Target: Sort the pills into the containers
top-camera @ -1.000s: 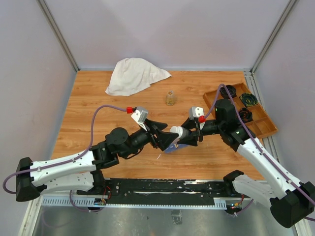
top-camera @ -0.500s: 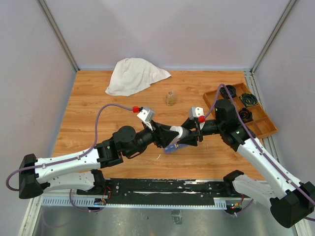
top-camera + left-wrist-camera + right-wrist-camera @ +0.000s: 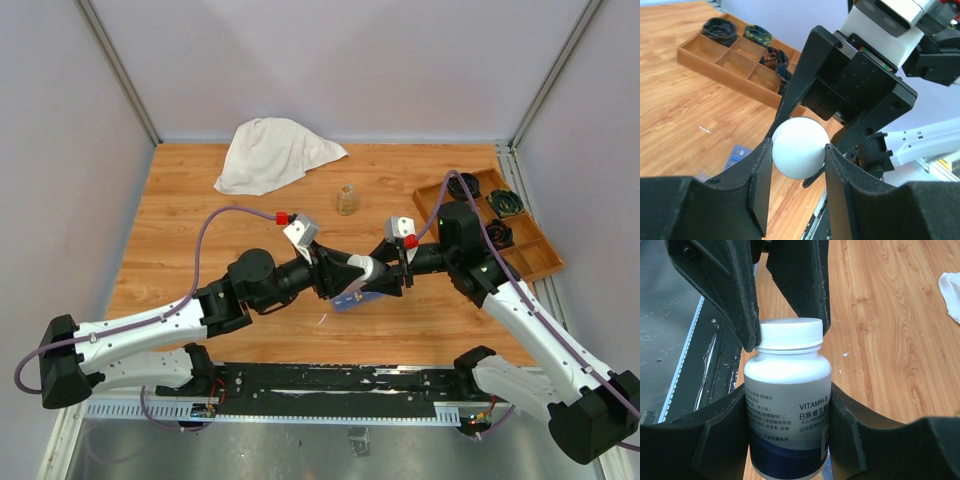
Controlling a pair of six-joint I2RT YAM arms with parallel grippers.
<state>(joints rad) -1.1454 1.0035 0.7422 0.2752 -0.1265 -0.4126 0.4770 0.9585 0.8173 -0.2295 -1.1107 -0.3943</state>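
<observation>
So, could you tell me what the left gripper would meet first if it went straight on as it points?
The left gripper would first meet the white cap between its fingers, on the vitamin B bottle that the right gripper holds.

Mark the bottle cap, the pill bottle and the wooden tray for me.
bottle cap [image 3: 790,333], right wrist view, front of the white lid.
pill bottle [image 3: 790,410], right wrist view, on its printed label.
wooden tray [image 3: 725,77], left wrist view, near side wall.
</observation>
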